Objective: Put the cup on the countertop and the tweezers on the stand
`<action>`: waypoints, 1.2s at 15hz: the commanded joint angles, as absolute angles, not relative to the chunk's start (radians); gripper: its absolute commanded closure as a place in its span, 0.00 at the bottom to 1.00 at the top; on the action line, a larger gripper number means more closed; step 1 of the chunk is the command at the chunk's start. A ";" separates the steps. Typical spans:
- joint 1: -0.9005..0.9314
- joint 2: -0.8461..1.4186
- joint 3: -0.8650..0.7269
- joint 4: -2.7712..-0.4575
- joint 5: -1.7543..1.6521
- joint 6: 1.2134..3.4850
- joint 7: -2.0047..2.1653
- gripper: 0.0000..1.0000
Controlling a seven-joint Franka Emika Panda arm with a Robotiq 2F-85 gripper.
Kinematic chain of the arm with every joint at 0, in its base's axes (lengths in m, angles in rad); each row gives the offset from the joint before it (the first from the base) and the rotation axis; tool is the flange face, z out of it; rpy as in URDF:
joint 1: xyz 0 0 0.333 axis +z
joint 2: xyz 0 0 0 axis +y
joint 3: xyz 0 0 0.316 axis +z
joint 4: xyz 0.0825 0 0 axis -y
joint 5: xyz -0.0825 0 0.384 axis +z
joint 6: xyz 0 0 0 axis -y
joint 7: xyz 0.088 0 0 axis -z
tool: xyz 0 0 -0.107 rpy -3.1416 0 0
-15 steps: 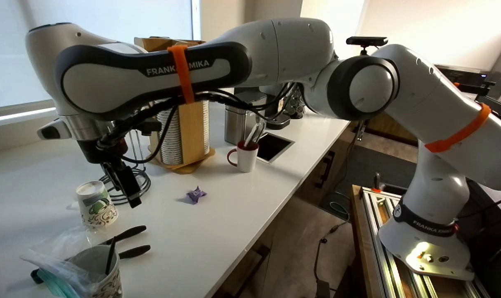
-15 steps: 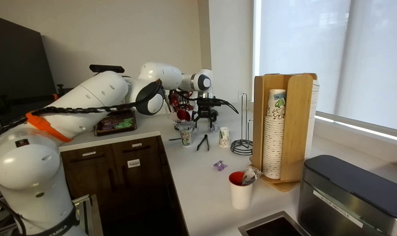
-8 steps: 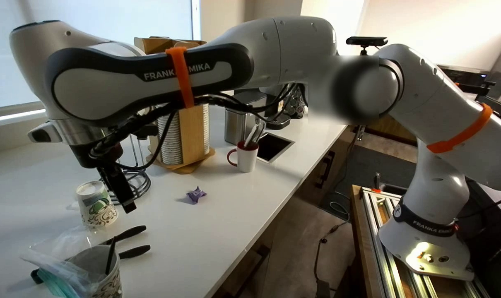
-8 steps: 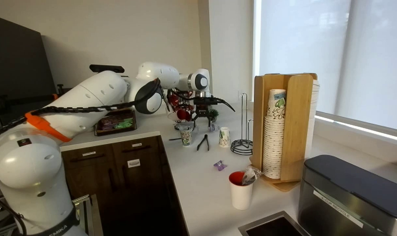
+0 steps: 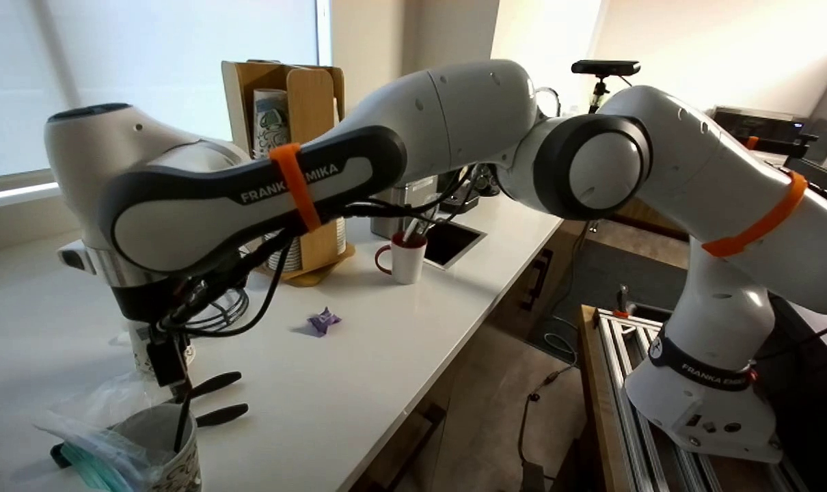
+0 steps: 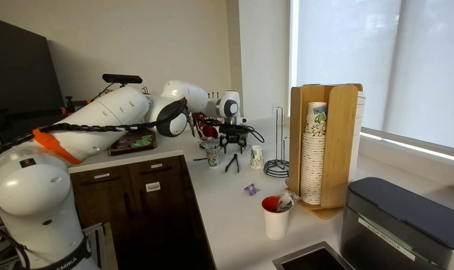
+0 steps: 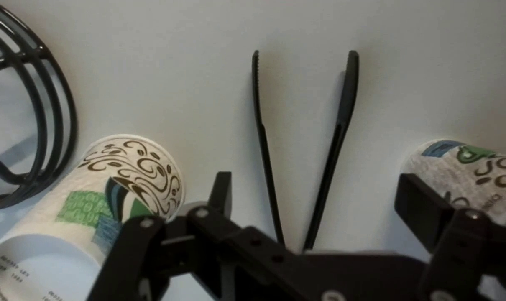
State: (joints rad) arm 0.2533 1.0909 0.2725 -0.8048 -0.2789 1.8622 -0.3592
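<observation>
A cream-white patterned paper cup (image 6: 256, 156) stands upside down on the white countertop (image 6: 227, 210) beside the stand; it also shows in the wrist view (image 7: 131, 179). A similar upright cup (image 6: 212, 157) holds plastic packaging, and its side shows in the wrist view (image 7: 479, 175). The black tweezers (image 6: 232, 164) lie spread on the countertop between the two cups. The black wire stand (image 6: 276, 168) is beyond the upside-down cup; part of its coiled base (image 7: 48, 108) shows. My gripper (image 7: 315, 194) is open and empty above the tweezers, both arms between its fingers; their joined end is hidden.
A wooden holder (image 6: 341, 150) with stacked cups stands past the stand. A white mug (image 5: 407, 260) with red inside and a purple wrapped piece (image 5: 324, 321) are farther along. A metal bin (image 6: 392, 221) and a square opening (image 6: 313, 258) lie beyond. Countertop ends at a front edge.
My gripper has moved down toward the tweezers, now partly covering the upside-down cup in an exterior view. It stays open. The cups, tweezers and stand have not moved.
</observation>
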 commanded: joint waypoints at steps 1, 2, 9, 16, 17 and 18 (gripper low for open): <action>0.256 1.102 0.247 -0.866 -0.296 1.967 -0.284 0.00; 0.258 1.106 0.241 -0.879 -0.303 1.991 -0.286 0.00; 0.262 1.114 0.232 -0.872 -0.309 1.985 -0.300 0.00; 0.273 1.126 0.231 -0.896 -0.312 2.026 -0.292 0.00; 0.276 1.129 0.228 -0.895 -0.315 2.023 -0.291 0.00; 0.280 1.132 0.224 -0.894 -0.319 2.019 -0.289 0.00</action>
State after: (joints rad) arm 0.2631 1.1258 0.2411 -0.8801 -0.2987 2.0006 -0.3132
